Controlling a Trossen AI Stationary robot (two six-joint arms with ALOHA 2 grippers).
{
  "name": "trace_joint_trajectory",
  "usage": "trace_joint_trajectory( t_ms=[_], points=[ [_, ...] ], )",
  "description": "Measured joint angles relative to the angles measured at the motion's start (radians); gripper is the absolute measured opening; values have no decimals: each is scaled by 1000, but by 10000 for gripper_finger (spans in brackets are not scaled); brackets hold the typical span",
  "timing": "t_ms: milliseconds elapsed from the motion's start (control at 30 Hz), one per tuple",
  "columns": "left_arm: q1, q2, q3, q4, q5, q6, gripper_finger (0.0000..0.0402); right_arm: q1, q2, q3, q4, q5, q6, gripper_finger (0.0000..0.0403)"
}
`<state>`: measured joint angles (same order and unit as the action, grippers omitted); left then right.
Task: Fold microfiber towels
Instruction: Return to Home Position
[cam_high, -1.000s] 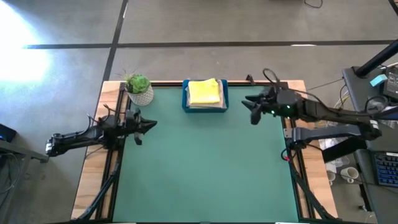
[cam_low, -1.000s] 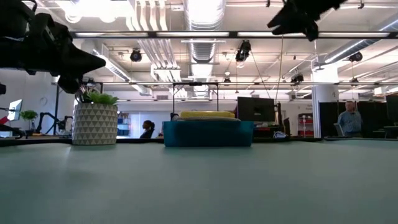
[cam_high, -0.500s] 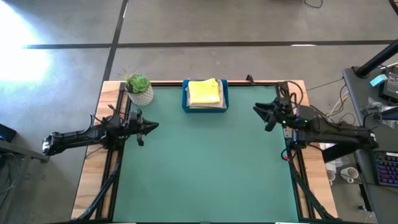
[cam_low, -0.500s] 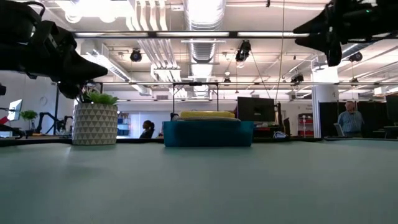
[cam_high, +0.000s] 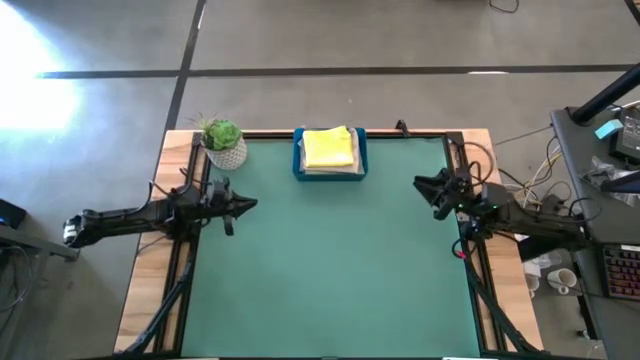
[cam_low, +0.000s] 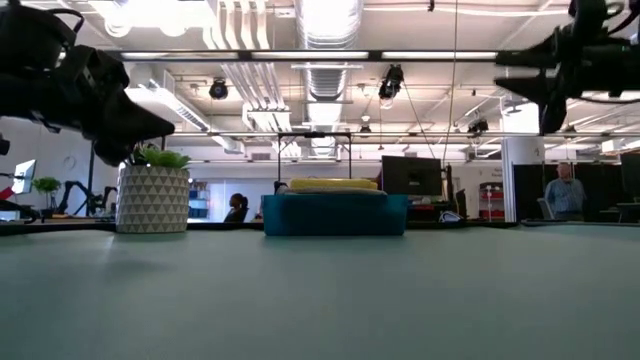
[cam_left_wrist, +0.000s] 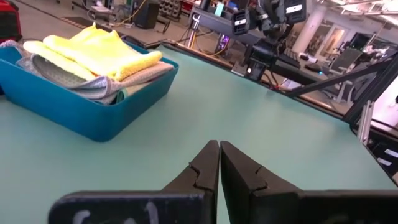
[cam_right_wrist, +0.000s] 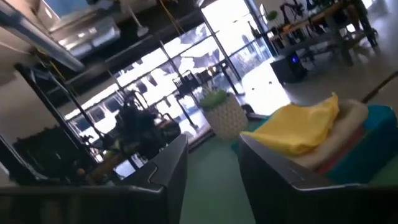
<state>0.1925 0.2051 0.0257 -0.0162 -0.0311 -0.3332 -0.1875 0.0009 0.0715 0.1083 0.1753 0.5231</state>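
Note:
The microfiber towels lie stacked in a blue tray (cam_high: 329, 172) at the middle of the table's far edge, a yellow one (cam_high: 328, 148) on top. The left wrist view shows the yellow towel (cam_left_wrist: 102, 53) resting on a light grey one (cam_left_wrist: 74, 78). My left gripper (cam_high: 250, 205) hovers shut at the table's left edge, pointing toward the right edge, its fingertips (cam_left_wrist: 219, 146) together. My right gripper (cam_high: 425, 188) hovers open at the right edge, pointing left, nothing between its fingers (cam_right_wrist: 174, 162). Both are well clear of the tray.
A small potted plant (cam_high: 224, 143) stands at the far left corner, left of the tray. The green mat (cam_high: 330, 270) stretches bare between the arms. In the low view, a person (cam_low: 565, 190) stands in the room behind the table.
My right gripper has come down and drawn back toward the table's right edge, tipping up toward level and staying open. The towels and tray have kept still.

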Motion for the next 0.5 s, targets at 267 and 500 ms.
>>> trace_joint_trajectory(
  t_ms=[267, 500],
  points=[
    [0, 20, 0, 0, -1, 0, 0, 2, 47, -60, -37, 117, 42, 125],
    [0, 30, 0, 0, 0, 0, 0, 2, 46, -60, -23, 122, 17, 133]
  ],
)
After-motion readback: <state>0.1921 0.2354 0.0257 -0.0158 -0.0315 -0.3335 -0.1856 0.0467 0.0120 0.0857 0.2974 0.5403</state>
